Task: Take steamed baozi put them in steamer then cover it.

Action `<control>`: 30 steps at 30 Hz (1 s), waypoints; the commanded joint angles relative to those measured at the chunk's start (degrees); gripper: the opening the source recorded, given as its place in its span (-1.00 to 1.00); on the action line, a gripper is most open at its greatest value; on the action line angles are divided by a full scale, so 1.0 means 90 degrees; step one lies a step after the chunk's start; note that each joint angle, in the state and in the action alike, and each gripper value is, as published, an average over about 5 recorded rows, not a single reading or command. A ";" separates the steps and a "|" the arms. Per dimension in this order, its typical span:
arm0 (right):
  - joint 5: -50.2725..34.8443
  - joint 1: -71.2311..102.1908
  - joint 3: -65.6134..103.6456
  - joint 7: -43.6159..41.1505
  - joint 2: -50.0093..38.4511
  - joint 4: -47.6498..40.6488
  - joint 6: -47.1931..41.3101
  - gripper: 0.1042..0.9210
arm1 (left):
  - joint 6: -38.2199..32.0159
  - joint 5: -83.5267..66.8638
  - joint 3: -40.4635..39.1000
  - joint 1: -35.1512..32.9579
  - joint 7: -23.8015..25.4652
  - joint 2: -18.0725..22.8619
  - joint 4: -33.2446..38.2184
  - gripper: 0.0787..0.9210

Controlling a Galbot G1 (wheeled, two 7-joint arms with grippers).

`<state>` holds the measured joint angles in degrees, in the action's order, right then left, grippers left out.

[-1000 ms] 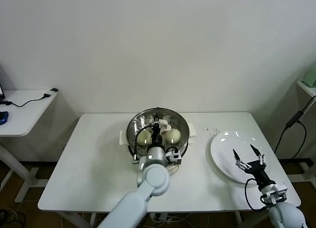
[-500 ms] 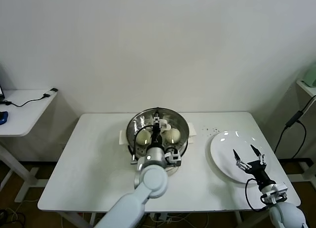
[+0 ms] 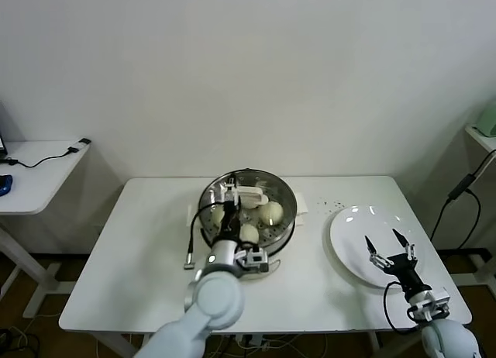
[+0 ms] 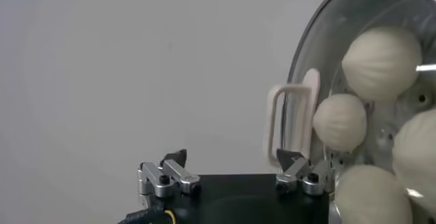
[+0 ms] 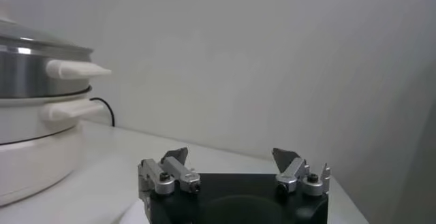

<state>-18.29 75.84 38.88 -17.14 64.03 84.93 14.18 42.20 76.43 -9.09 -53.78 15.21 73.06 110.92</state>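
White table (image 3: pixel 147 249) bears covered steamer (image 3: pixel 285 194) holding baozi (image 3: pixel 271 212); left gripper (image 3: pixel 233 194) spread wide, empty.

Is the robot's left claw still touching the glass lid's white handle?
Apart. The left wrist view shows the left gripper open, with the lid's white handle clear of both fingertips; the glass lid rests on the steamer.

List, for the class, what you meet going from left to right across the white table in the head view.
Left gripper open over the steamer's left side → steamer with the cover on it → white plate → right gripper, open above the plate's right part.
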 commanded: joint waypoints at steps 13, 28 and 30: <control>0.0417 0.0300 0.0047 0.0391 0.0414 0.0834 -0.0377 0.76 | -0.4261 -0.6873 0.4024 -0.3017 -0.2616 -0.0339 0.1198 0.77; 0.0456 0.0462 0.0030 0.0445 0.0680 0.1014 -0.0490 0.76 | -0.5438 -0.9540 0.5817 -0.3903 -0.1685 0.0659 -0.0484 0.77; 0.0386 0.0479 0.0037 0.0442 0.0708 0.1012 -0.0484 0.76 | -0.5395 -0.9468 0.5771 -0.3924 -0.1606 0.0693 -0.0504 0.77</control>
<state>-14.44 79.57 39.08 -13.61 69.22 92.98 10.30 4.42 7.51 32.72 -83.10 -1.54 75.42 113.09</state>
